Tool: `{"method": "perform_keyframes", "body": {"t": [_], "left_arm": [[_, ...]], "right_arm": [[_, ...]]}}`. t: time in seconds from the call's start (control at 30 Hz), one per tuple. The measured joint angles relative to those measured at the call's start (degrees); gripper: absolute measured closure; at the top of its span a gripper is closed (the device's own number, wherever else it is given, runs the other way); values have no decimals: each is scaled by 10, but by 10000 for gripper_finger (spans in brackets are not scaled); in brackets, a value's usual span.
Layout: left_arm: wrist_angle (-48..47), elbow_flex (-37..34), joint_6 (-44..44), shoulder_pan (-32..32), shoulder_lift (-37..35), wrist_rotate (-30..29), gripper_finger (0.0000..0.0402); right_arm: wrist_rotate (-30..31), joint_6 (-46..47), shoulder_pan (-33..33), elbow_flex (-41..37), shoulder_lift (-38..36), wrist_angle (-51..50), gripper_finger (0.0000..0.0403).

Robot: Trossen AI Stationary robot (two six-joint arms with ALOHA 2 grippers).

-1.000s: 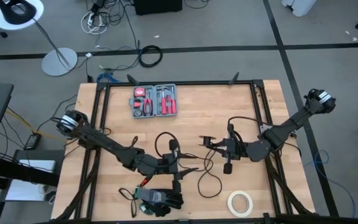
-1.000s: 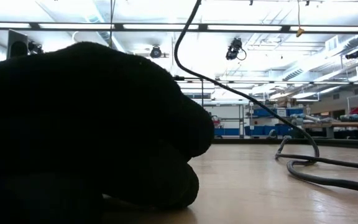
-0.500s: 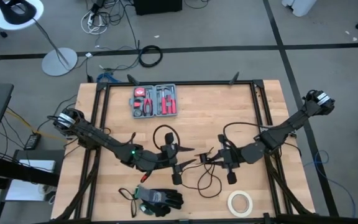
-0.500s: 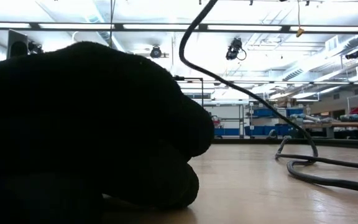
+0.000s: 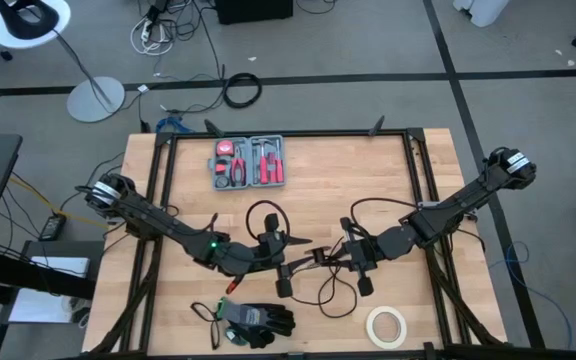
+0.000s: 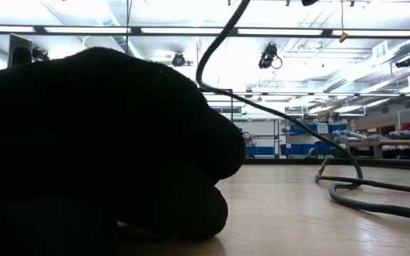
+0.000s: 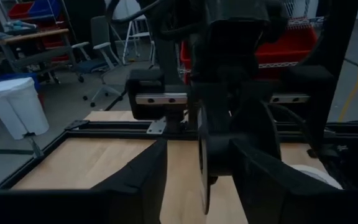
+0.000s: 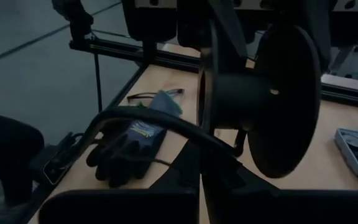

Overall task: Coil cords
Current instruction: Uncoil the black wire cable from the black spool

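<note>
At frame centre, the left pincer stands spread; the right pincer, pressed together, pinches the black spool's rim.

You've got one counter holding one black cord, one open tool case, one tape roll, and one pile of gloves. Two arms, one pincer each.

gloves block most of low view, cord cut off at top edge
</note>
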Motion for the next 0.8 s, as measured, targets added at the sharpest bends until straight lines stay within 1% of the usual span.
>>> {"method": "perform_keyframes", "body": {"t": [0.03,0.1,0.2,0.23,0.27,0.47,0.6,0.67,0.8], "left_arm": [[-7,1,-2,0,0,0,244],[-21,1,-1,0,-1,0,277],[-42,1,1,0,0,10,361],[-44,0,2,0,0,13,380],[-41,0,2,1,0,14,388],[-34,0,15,1,0,12,398],[-32,0,28,1,0,12,400],[-37,0,31,1,0,13,400],[-50,-2,32,1,-9,13,401]], "right_arm": [[0,0,0,0,0,2,403],[0,0,0,-1,1,2,403],[-1,0,0,-1,1,4,400],[-3,0,0,-1,1,7,396],[-3,0,0,-1,1,11,390],[-4,5,0,-1,1,35,332],[2,37,0,-1,-4,15,299],[15,69,0,1,-17,-23,290],[47,146,0,18,-67,-164,286]]}}
